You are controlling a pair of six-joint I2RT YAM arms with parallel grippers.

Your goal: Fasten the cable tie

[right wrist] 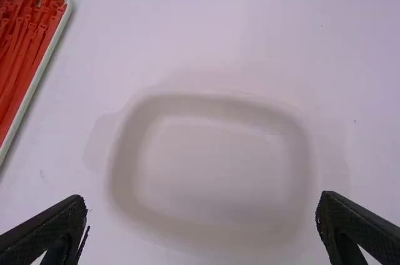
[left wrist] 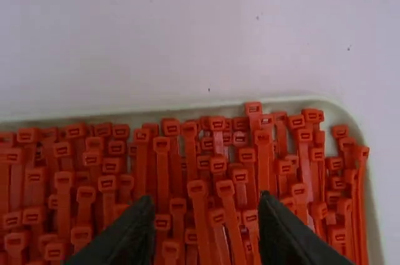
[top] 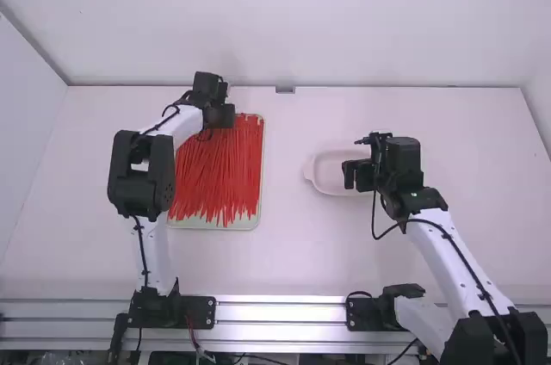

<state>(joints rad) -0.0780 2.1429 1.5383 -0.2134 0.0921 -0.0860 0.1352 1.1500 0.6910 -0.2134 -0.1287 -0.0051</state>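
Cable ties [left wrist: 187, 152] lie just under L gripper [left wrist: 206, 198], jaws spread.

No readable writing in any view.
You had no letters, numbers, labels or signs to read on the orange cable ties [left wrist: 206, 171], their pale tray [left wrist: 94, 117], the white dish [right wrist: 212, 104] or the white table [left wrist: 187, 27]. The small rectangles on the ties' heads were probably just the locking slots, though the left wrist view was too coarse for you to rule out moulded marks.
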